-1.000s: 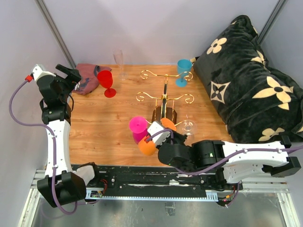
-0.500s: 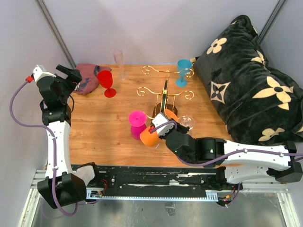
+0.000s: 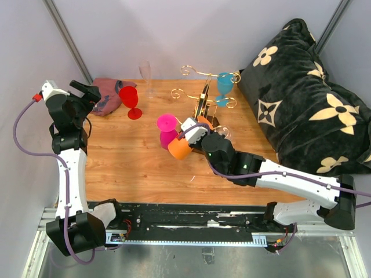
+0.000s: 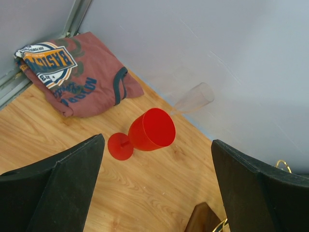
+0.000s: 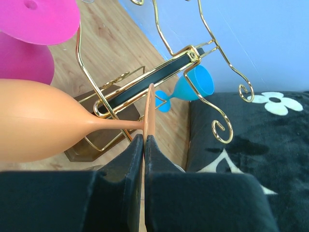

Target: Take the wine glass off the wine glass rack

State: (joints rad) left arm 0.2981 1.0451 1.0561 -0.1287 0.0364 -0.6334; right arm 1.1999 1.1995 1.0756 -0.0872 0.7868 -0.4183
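The foot of the orange wine glass (image 5: 43, 121) is pinched edge-on between the closed fingers of the right gripper (image 5: 145, 138). Its bowl lies sideways, high over the table (image 3: 127, 162) and just beside the pink glass (image 3: 167, 128). Over the last second the right arm has been stretched forward, and the rack (image 3: 204, 109) has been carried with it: its wooden base has been shoved toward the back wall and turned a little, so its gold arms now sit close to the blue glass (image 3: 225, 87). From this it is judged that the stem is still caught in a wire arm and the glass is not yet off. Whether the stem lies inside the wire loop cannot be told for certain from the wrist view. The left gripper (image 3: 86, 91) is held wide open with nothing in it, unmoved at the far left above the red glass (image 4: 152, 129). A slide out along the wire is likely needed, or the rack may be toppled
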